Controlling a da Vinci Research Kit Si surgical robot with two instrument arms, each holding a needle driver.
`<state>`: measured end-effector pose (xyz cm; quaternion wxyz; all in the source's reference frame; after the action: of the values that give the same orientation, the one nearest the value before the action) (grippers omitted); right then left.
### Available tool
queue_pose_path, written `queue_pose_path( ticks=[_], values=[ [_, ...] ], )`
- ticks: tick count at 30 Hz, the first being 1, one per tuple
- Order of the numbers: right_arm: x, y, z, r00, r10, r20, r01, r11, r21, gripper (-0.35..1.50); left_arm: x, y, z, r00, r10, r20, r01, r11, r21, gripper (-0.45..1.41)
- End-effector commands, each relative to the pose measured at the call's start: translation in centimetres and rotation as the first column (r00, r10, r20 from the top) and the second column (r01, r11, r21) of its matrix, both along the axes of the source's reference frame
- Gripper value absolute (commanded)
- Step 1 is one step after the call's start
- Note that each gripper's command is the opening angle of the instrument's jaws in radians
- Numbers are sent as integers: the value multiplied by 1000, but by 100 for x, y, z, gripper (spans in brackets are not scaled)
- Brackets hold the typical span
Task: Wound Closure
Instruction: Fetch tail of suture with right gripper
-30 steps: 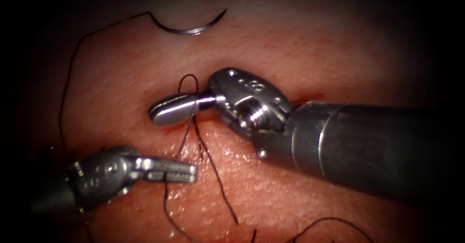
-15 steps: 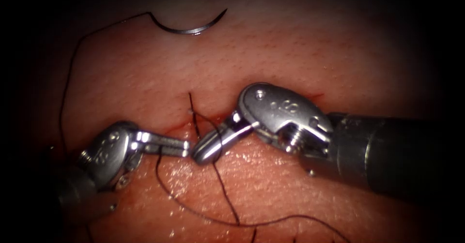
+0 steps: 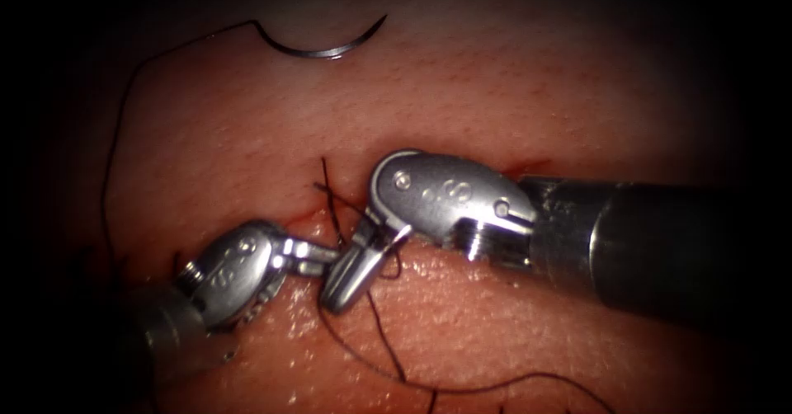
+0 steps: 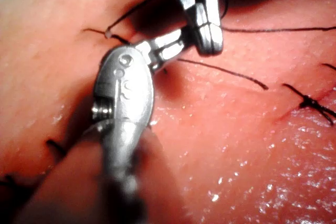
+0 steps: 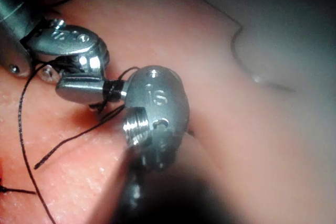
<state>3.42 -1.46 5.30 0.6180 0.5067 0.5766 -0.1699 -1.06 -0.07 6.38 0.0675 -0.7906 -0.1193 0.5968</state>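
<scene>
Pork-belly tissue [image 3: 511,76] under both tools, with the needle [image 3: 318,47] parked on its surface at the far end, not in the tissue and not held by anything.

Thread [image 3: 111,158] runs off the needle's left end, down the left side, toward the cut [image 3: 528,167] in the middle, where a few strands cross. Right tool [image 3: 340,286] has thread looped around its closed jaws, seen in the endoscope and right wrist views, and its tip sits just beside the left tool [image 3: 318,257]. Left tool's jaws look closed too, right at the strands near the cut, but can't tell if they're actually pinching thread. Finished stitches [image 4: 310,100] sit further along the cut.
</scene>
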Motion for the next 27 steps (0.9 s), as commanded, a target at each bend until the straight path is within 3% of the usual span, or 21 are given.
queue_pose_path(
  ticks=[1,2,3,8,9,14,20,27],
  values=[
    [8,-4,5,999,-35,-1,35,999,-23,17,-3,2,6,1000,-2,-2,2,1000,0,-45],
    [8,-4,5,999,-35,-1,35,999,-23,17,-3,2,6,1000,-2,-2,2,1000,0,-45],
    [10,-12,7,996,-86,-4,86,995,-53,56,-1,2,7,1000,-1,-4,1,1000,-1,-45],
    [14,-26,11,988,-156,6,155,980,-125,120,1,-2,9,1000,1,-7,-1,1000,8,-45],
    [13,-28,11,986,-167,8,166,975,-147,125,1,-2,9,1000,2,-6,-2,1000,8,-45],
    [8,-35,14,971,-232,59,239,944,-227,126,6,-1,10,1000,3,-8,-3,1000,9,-45],
    [8,-32,17,964,-263,38,261,912,-318,113,5,-4,9,1000,7,-11,-6,1000,12,-45],
    [6,-25,14,961,-277,13,264,898,-352,111,3,-8,4,1000,11,-14,-11,1000,24,-45]
  ],
)
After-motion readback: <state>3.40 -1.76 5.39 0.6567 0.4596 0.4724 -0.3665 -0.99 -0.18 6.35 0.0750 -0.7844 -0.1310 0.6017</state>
